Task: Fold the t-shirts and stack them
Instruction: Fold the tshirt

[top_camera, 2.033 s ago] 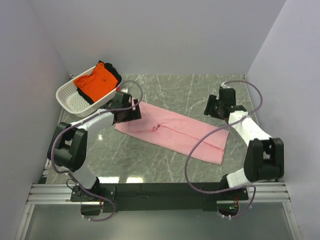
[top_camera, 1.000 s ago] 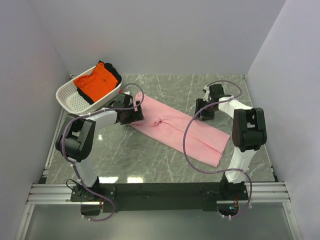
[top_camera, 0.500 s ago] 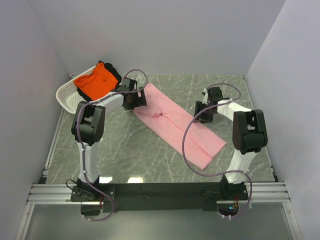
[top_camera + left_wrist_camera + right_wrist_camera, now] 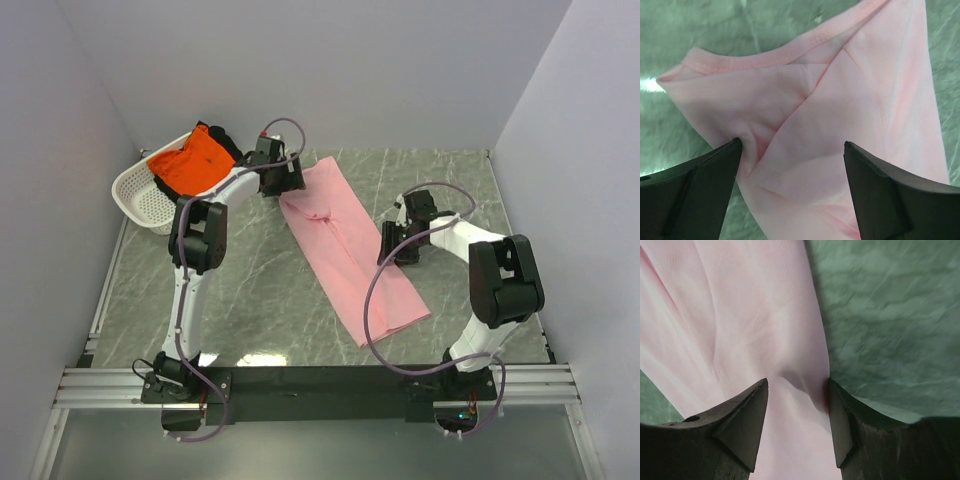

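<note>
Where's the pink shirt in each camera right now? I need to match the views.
Top external: pink shirt, centre, a diagonal strip from upper left to lower right.
Left wrist: shirt fills most of the frame.
Right wrist: shirt, left and centre.
Shared landmark: the green marble table.

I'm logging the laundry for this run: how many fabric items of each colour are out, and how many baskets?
Pink t-shirt: 1
Orange t-shirt: 1
Black fabric, in the basket with the orange one, kind unclear: 1
White basket: 1
Total: 4
</note>
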Robot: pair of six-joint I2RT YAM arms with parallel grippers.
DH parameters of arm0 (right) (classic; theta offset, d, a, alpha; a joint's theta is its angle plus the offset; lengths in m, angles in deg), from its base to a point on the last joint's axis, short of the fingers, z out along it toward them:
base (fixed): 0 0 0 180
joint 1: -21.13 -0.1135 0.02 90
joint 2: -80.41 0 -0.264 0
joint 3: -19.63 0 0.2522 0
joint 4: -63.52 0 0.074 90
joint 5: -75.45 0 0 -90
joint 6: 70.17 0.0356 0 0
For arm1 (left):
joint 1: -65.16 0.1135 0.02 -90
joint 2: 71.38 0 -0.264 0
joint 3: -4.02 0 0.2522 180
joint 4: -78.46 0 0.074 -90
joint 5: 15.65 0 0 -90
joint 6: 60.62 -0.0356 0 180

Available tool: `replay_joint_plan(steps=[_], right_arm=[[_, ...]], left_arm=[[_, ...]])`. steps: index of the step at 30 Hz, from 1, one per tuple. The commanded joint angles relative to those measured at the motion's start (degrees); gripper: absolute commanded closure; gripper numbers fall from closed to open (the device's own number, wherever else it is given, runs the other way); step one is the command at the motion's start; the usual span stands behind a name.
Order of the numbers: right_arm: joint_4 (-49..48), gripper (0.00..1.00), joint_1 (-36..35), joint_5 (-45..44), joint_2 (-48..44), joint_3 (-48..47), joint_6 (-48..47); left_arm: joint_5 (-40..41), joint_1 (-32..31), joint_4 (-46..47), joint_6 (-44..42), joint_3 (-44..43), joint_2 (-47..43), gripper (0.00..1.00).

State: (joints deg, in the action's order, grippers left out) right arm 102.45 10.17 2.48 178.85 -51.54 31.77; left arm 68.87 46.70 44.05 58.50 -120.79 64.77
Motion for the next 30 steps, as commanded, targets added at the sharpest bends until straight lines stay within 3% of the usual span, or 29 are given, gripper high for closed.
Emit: replay_joint_plan(steps=[1,13,30], right_arm=[[0.85,0.42,-1.08,0.19,-3.42,1.33,1.50],[-3.99,0.42,-4.94,4.49,-6.06,6.34,4.93],[-5.04,0.41,-8.99,2.04,-4.39,4.76,8.36]], left_arm=[[-2.43,-0.09,-2.64,-1.44,-4.70,3.84,0.10],[-12.89,-0.09,1.57,-3.90,-16.74,9.91,0.10],[-20.45,1.05,9.48,-0.39,-23.16,14.84,0.09]])
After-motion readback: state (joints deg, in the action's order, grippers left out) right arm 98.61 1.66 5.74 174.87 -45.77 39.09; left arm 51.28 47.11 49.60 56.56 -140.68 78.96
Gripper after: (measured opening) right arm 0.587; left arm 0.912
